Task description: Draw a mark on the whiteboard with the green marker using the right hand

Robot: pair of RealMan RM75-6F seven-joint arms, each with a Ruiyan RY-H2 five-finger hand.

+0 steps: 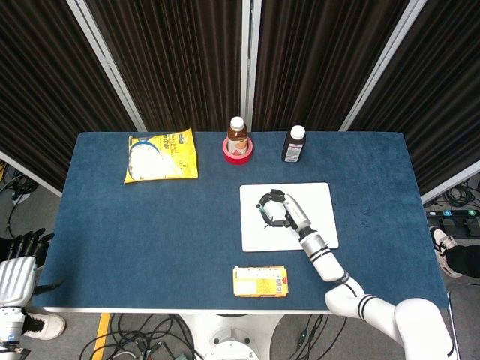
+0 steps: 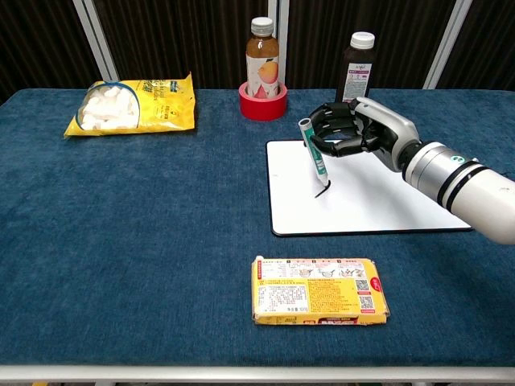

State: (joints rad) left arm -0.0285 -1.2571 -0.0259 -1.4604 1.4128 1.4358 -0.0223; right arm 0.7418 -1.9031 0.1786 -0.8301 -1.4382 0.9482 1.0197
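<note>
The white whiteboard (image 2: 378,205) lies flat on the blue table, right of centre, and shows in the head view as the whiteboard (image 1: 315,199). My right hand (image 2: 354,133) hovers over its left part and grips the green marker (image 2: 315,157) near its top. The marker points down, tilted, with its tip at the upper end of a short dark curved mark (image 2: 321,192) on the board. From the head view the right hand (image 1: 281,212) covers most of the marker (image 1: 262,211). My left hand (image 1: 19,259) hangs off the table's left front corner, holding nothing.
A yellow snack bag (image 2: 133,104) lies at the back left. A juice bottle (image 2: 263,48) stands inside a red tape roll (image 2: 262,103) behind the board, with a dark bottle (image 2: 357,68) to its right. A yellow box (image 2: 320,289) lies near the front edge.
</note>
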